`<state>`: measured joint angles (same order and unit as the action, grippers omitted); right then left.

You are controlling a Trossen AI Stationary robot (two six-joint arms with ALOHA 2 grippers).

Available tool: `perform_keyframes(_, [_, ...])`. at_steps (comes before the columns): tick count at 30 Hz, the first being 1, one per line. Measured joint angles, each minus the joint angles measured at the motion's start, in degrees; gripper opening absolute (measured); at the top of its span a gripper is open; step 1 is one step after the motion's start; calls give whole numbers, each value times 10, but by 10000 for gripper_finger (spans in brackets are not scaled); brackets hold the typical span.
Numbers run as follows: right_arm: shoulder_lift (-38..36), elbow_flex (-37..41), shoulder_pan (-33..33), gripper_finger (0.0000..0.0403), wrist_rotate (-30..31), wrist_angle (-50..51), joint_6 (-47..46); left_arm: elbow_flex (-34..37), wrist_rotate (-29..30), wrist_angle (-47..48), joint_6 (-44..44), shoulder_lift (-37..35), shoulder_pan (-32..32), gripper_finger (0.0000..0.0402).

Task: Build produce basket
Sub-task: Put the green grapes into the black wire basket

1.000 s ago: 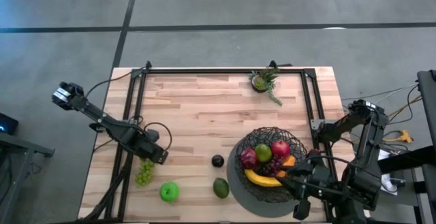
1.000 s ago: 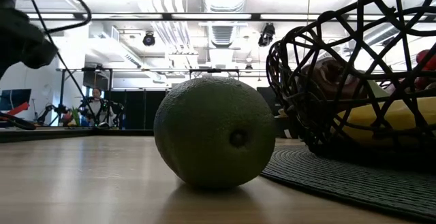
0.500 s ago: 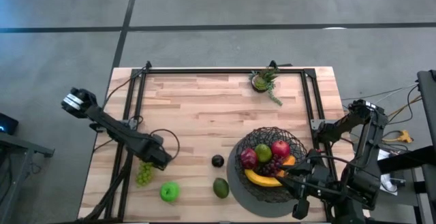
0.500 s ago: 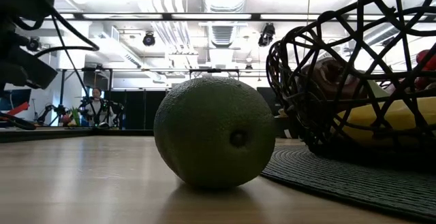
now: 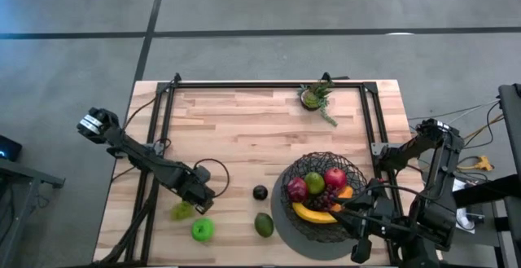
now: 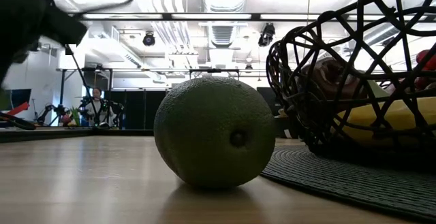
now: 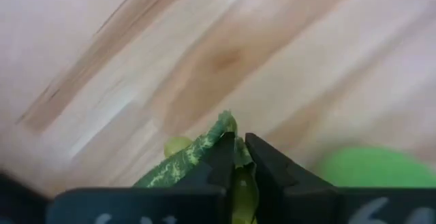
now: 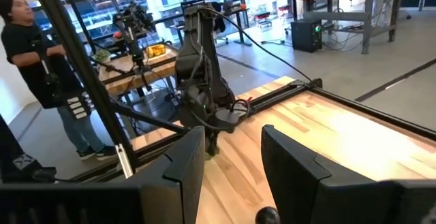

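Note:
My left gripper (image 5: 201, 195) points down over the near left of the table, shut on the green grapes (image 5: 181, 211). A green apple (image 5: 202, 230) lies just nearer on the table, with an avocado (image 5: 263, 224) and a dark plum (image 5: 260, 192) to its right. The wire basket (image 5: 352, 169) holds a banana, red apples, a green fruit and purple grapes. My right gripper (image 8: 231, 163) stands open and level by the basket's near right side, with nothing between its fingers. My left gripper pinches the green grapes by a green leaf and stem piece (image 7: 204, 149) at the top of the bunch, between its two fingertips (image 7: 262, 157). The fingers come from above, pointing down. A grape (image 7: 176, 145) shows beside the leaf. Whether the bunch is clear of the table cannot be seen.
The basket stands on a flat round grey disc (image 5: 305, 237) at the near right. A small potted plant (image 5: 315, 97) is at the far edge. A black frame (image 5: 163, 113) runs along the table's left, far and right sides. Bare wood lies in the middle.
My left gripper has gone toward the table's right and a little toward its near edge, rolling about its own axis. The green grapes have shifted slightly the same way. My right arm has kept still.

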<state>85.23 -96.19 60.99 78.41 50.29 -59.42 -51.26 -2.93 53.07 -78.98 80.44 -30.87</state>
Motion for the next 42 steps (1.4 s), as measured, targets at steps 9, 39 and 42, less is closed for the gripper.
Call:
perform_keyframes(9, [-1,-57,10,132,-4,0,83,-132,121,-87,133,0,0,13])
perform_keyframes(39, [0,-121,13,132,1,0,159,-388,24,-745,516,348,133,2])
perform_keyframes(42, [0,-121,14,132,1,0,158,-400,15,-740,543,383,134,2])
